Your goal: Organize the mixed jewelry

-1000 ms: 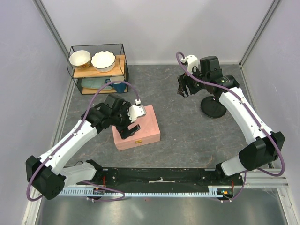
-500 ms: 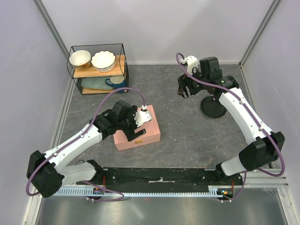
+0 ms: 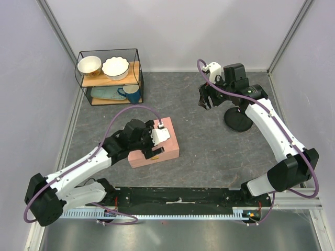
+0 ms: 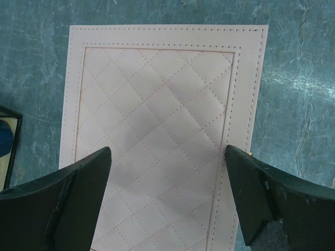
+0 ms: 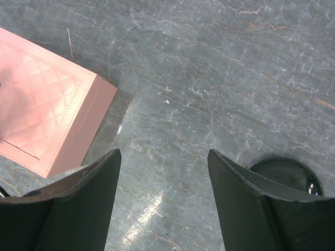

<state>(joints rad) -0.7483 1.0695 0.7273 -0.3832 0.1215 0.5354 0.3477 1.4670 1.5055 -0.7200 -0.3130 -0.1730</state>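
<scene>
Left gripper [image 4: 167,157], jaws wide and empty, has moved over the shut pink box [image 4: 157,104] toward the right; right gripper [image 5: 163,157] hangs open.

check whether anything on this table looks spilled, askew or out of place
Nothing looks damaged. The closed pink box sits slightly askew to the table edge. In the right wrist view a thin pale strand and tiny pale specks lie loose on the table beside it, too small to identify.
</scene>
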